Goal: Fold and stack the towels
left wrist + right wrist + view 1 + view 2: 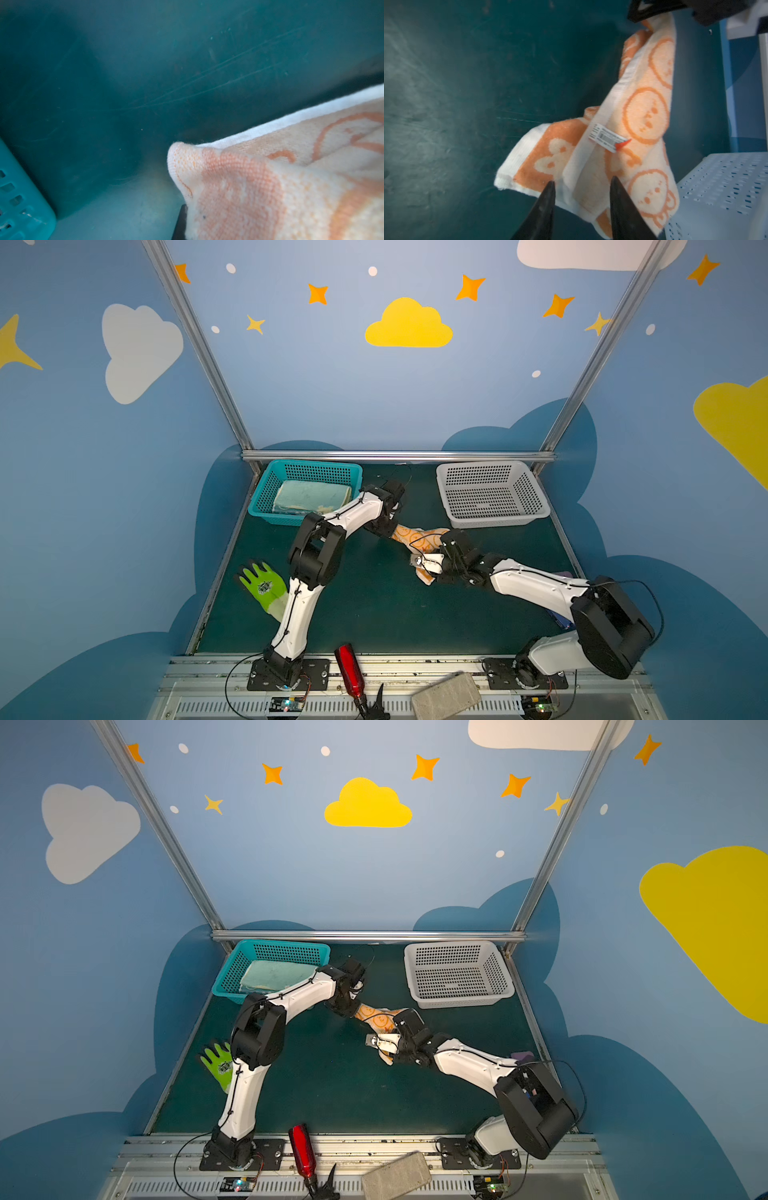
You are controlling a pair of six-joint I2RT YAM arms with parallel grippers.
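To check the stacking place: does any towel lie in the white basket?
No, the white basket shows only its bare perforated floor; a folded towel lies in the teal basket.

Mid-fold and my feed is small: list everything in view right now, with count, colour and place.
orange towel: 1, orange and cream with rabbit faces, mid-mat between the arms
folded towel: at least 1, pale blue, inside the teal basket
teal basket: 1, teal, back left of the mat
white basket: 1, white, back right
glove: 1, green, left side, beside the left arm
bottle: 1, red, front rail
block: 1, grey, front rail, right of the bottle
purple item: 1, mostly hidden behind the right arm
mat: 1, dark green, work surface
left pincer: 1, black, shut on the orange towel
right pincer: 1, black, open at the towel's other end
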